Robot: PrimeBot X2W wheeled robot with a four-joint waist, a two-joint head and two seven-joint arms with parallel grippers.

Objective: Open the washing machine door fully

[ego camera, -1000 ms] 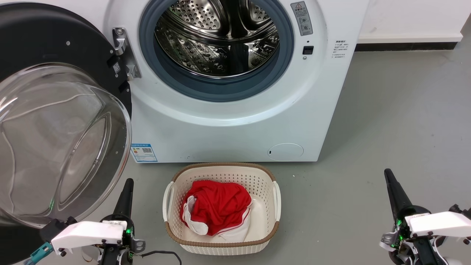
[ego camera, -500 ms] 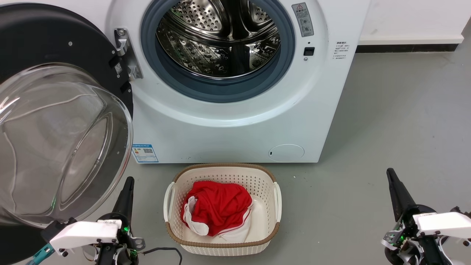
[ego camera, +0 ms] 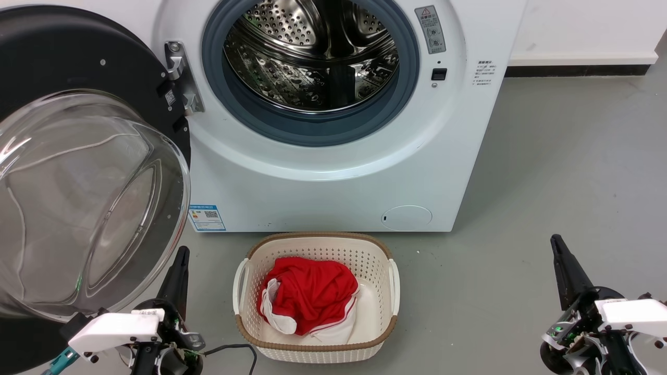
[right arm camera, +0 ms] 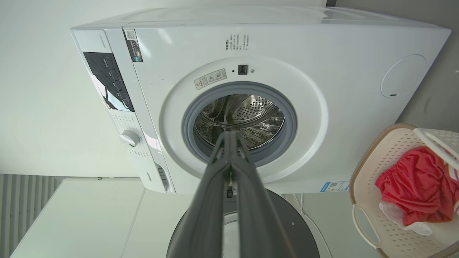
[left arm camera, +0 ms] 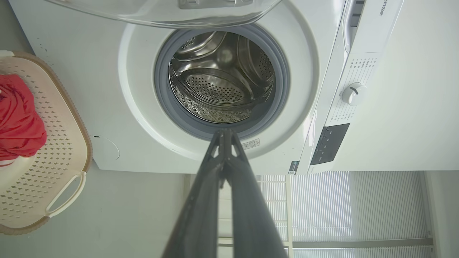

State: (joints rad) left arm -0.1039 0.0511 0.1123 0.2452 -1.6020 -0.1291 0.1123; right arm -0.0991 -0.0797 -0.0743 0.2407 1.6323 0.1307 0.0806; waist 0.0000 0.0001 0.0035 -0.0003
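Glass bowl and shiny black rim: the washing machine door (ego camera: 88, 198) hangs off the hinge (ego camera: 180, 78) on the robot's left side of the washing machine (ego camera: 333, 182). It's swung well clear of the drum (ego camera: 312, 57). My read is the job is basically done, with maybe a last bit of swing left.

Both grippers are pinched closed with nothing in them. The left gripper (ego camera: 181, 255) sits low, just beside the door's bottom edge. I can't tell if it's actually touching. The right gripper (ego camera: 557, 242) is parked well apart, over bare floor on the far side of the basket (ego camera: 312, 237).

If it does need a final nudge, I'd use the closed left fingers as a pusher on the black rim, out at the edge farthest from the hinge, not on the glass. Follow the arc around the hinge instead of shoving straight, and stop once it goes stiff.

Orientation: the door stands upright on its edge. The bowl side faces out into the room, toward the robot and a little to its right. It's round, so there's no real long axis, only the upright hinge line it turns on.
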